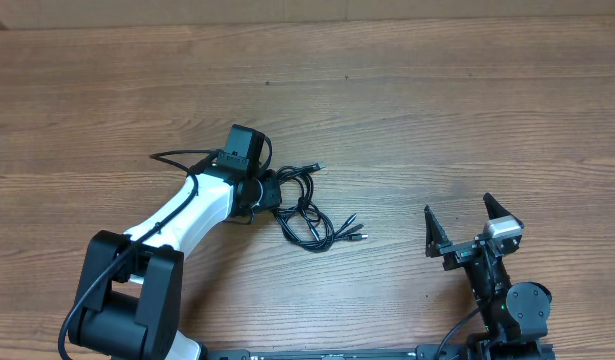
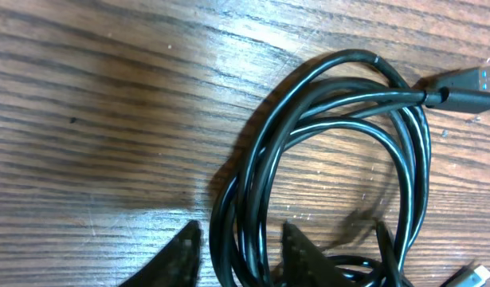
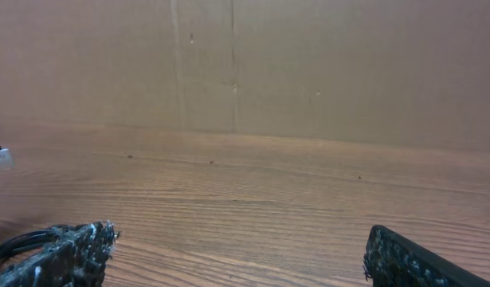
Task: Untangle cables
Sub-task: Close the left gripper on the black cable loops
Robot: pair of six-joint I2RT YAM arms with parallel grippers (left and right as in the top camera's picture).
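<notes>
table [image 1: 437, 100]: wood grain is showing throughout, smooth, with a soft sheen glancing off it
cables [image 2: 256, 159]: black jackets are looking rubbery and smooth, catching glossy white highlights
plug end [image 2: 460, 100]: a dark matt plastic sleeve is giving way to a bluish metallic tip
left arm shell [image 1: 192, 210]: white plastic is shining, smooth
right gripper [image 3: 241, 239]: black fingers [image 3: 69, 251] are looking rough and speckled
back wall [image 3: 348, 72]: brown board is looking matt, like cardboard
</notes>
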